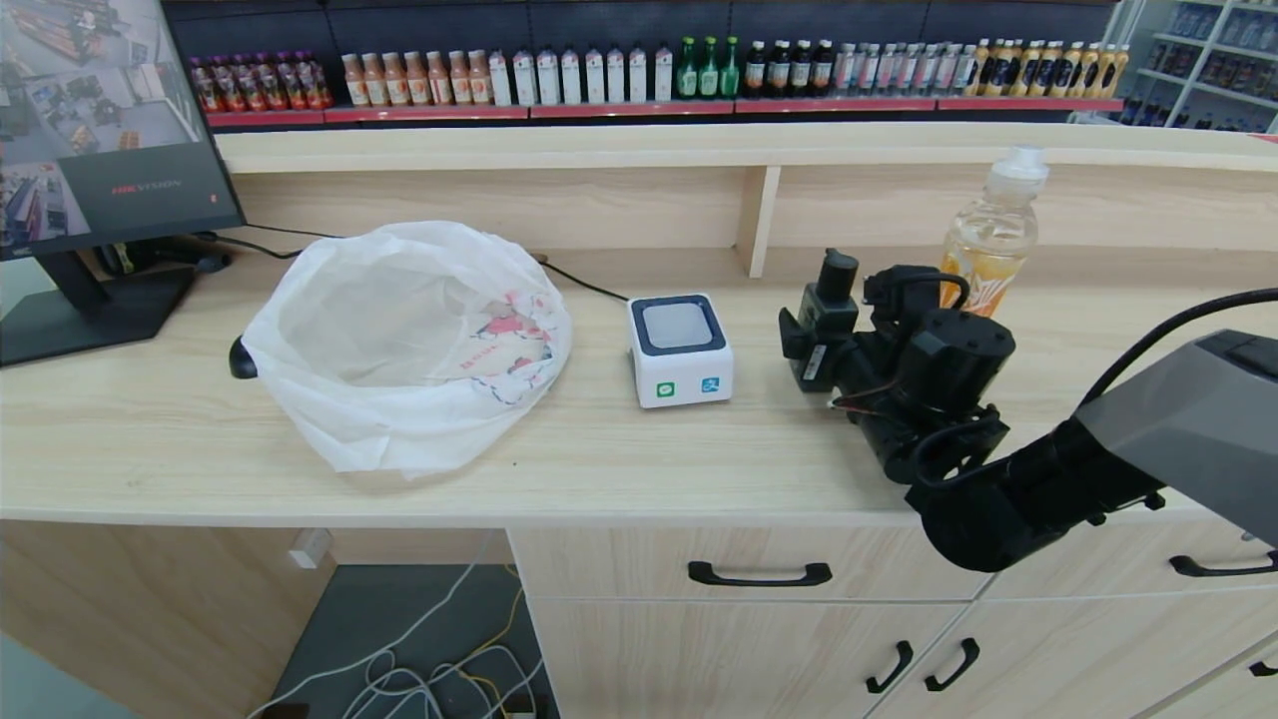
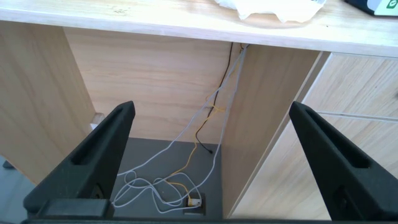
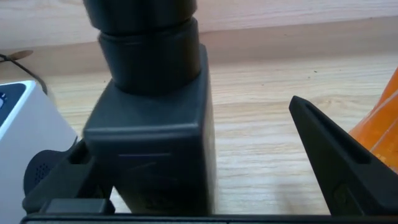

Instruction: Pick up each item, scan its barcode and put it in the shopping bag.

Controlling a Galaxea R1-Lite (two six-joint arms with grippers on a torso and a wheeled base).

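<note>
the right gripper (image 3: 211, 137) stands open around a dark bottle (image 3: 149, 124), which has a squarish black body and a round cap. one finger sits close against the bottle's flank at the lower left of the right wrist view. the other finger (image 3: 329, 168), at the right of that frame, is apart from it, with bare wood showing between. in the head view the pair is right of centre, and the bottle seems to stand upright on the counter (image 1: 599, 449). it looks rigid and smooth, probably fairly heavy for its bulk, so it should not give under pressure but could slip. the flat sides of the body, below the shoulder, are the likely place to hold it, not the round cap. the barcode face should be left uncovered; i cannot tell which face that is. just left of the gripper in the head view is the white scanner (image 1: 679, 350), window up. behind, at the upper right, stands an orange drink bottle (image 1: 988, 240), thin-walled and likely to dent if squeezed. the soft white shopping bag (image 1: 409, 340) lies left of centre with its mouth open. the left gripper (image 2: 211, 162) is open and holds nothing, below the counter edge.
</note>
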